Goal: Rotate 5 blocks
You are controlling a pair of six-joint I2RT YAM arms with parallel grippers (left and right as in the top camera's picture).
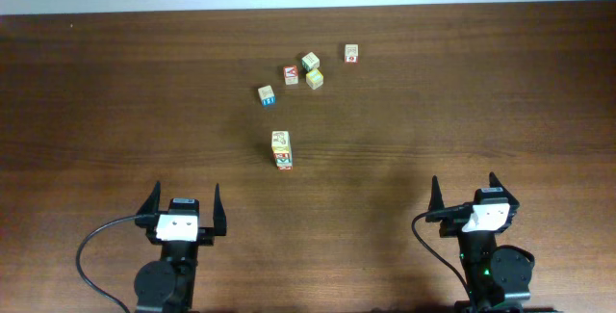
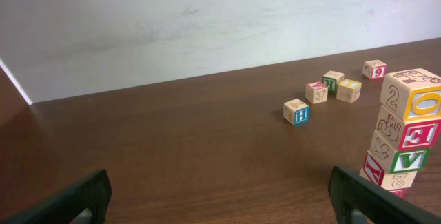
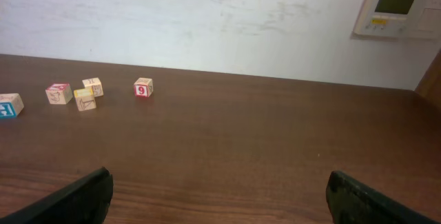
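Several pale wooden blocks lie loose on the brown table's far middle: a red-9 block (image 1: 351,54), a green-marked one (image 1: 309,61), a red-marked one (image 1: 291,74) and a yellow-marked one (image 1: 315,79). Nearer to me, a stack of blocks (image 1: 281,149) stands upright; in the left wrist view the stack (image 2: 408,131) shows yellow, red and green letters. My left gripper (image 1: 185,197) is open at the near left, well short of the stack. At the near right, my right gripper (image 1: 464,190) is open too, with nothing between its fingers.
A cube with a blue mark (image 1: 267,94) sits left of the loose group. The table (image 1: 481,111) ends at a white wall behind the blocks. A wall panel (image 3: 398,7) hangs at the far right. A black cable (image 1: 91,246) loops by the left arm.
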